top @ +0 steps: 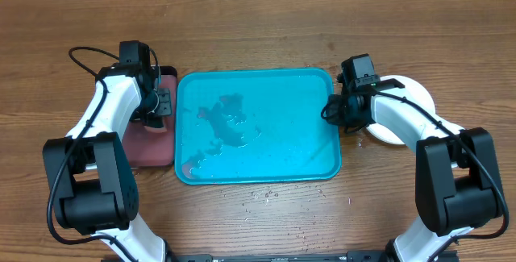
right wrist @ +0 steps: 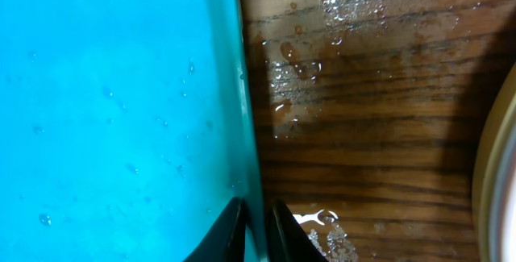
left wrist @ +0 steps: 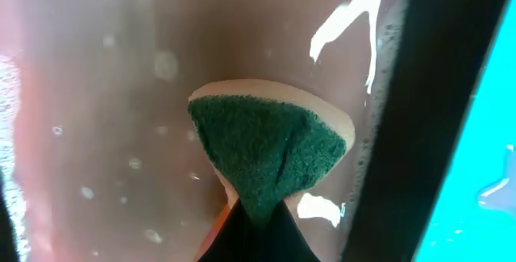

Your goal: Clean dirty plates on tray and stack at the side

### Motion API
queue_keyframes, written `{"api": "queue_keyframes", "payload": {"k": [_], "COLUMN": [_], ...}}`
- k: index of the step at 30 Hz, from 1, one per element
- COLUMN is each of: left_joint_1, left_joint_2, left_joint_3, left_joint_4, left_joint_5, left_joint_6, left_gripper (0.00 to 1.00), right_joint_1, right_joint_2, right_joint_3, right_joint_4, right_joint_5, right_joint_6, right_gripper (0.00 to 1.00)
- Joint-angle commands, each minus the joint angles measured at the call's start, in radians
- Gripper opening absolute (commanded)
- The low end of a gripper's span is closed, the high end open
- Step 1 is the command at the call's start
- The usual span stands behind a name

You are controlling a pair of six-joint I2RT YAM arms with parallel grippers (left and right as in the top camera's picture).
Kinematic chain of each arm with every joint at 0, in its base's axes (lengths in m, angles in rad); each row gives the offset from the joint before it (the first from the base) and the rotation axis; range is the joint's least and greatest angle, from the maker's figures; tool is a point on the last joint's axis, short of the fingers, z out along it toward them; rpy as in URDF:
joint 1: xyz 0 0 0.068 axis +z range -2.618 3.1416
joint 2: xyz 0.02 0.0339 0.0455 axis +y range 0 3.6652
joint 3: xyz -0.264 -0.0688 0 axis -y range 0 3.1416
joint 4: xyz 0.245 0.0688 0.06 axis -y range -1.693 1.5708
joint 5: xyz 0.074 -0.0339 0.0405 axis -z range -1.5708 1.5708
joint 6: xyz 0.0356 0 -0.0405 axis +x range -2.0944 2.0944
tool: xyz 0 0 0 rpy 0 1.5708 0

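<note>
Right gripper (right wrist: 256, 207) is squeezed nearly closed on the rim of the blue tray (top: 290, 101), which holds only puddles, nothing dirty. The plates (top: 418, 91) sit stacked just outboard of those fingers, so I reckon we're basically done. Left gripper (left wrist: 256, 231) clamps the sponge (left wrist: 270, 153) over the pink tray (top: 149, 145).

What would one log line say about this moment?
left gripper: pinching sponge over small tray | right gripper: clamped on blue tray rim | plates: off tray, right side

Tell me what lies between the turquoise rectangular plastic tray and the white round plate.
Only bare, wet wooden table, as the right wrist view shows.
</note>
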Motion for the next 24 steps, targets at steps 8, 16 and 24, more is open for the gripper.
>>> {"api": "queue_keyframes", "payload": {"k": [8,16,24], "left_joint_1": [0.003,0.003,0.006], "left_joint_2": [0.008,0.005,0.001], "left_joint_3": [0.004,0.077,0.255], "left_joint_4": [-0.003,-0.024,-0.190], "left_joint_5": [-0.049,-0.093,0.069], "left_joint_6": [0.011,-0.045,-0.087], "left_gripper": [0.05,1.00,1.00], "right_joint_1": [0.005,0.006,0.007], "right_joint_2": [-0.031,-0.031,-0.031], "right_joint_3": [0.073,0.276,0.424], "right_joint_4": [-0.087,-0.236,-0.321], "right_joint_5": [0.024,0.089,-0.074], "right_joint_6": [0.018,0.014,-0.092], "right_gripper": [0.36,0.50,1.00]}}
